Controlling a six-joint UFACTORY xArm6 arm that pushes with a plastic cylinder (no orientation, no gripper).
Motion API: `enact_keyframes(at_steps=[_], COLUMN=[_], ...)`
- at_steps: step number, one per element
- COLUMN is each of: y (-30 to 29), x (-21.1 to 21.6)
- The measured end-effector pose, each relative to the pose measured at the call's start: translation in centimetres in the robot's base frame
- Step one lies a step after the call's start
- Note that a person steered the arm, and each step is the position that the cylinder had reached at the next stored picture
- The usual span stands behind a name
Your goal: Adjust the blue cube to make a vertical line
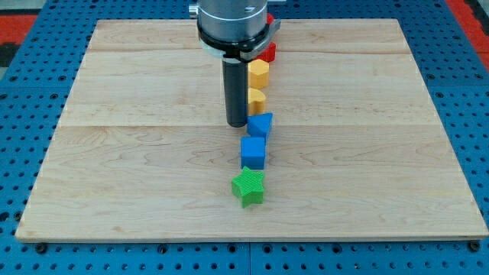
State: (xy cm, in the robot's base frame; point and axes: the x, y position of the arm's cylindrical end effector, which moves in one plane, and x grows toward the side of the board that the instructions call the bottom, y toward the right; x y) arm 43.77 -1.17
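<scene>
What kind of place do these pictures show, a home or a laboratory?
Most likely a robotics laboratory bench. A wooden board lies on a blue perforated base, small coloured blocks such as the blue cube form a line, and my tip stands just left of them.

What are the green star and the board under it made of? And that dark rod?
The green star looks like matte plastic, probably 3D-printed: fine ridges line its top. The board looks like pale unvarnished wood, with visible grain and plank seams. The rod, ending at my tip just left of the upper blue block, is smooth and dark; metal or plastic, I cannot tell.
</scene>
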Motion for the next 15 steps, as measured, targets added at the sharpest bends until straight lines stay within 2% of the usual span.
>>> enact_keyframes(at_steps=[2, 4, 6, 9, 10, 12, 13, 14, 15], y=[-4.9, 1.5, 0.7, 8.3, 8.3, 4.1, 8.6, 16.6, 18.5], x=[0.8, 6.5, 6.5, 4.4, 2.8, 2.4, 2.4, 4.5, 9.1])
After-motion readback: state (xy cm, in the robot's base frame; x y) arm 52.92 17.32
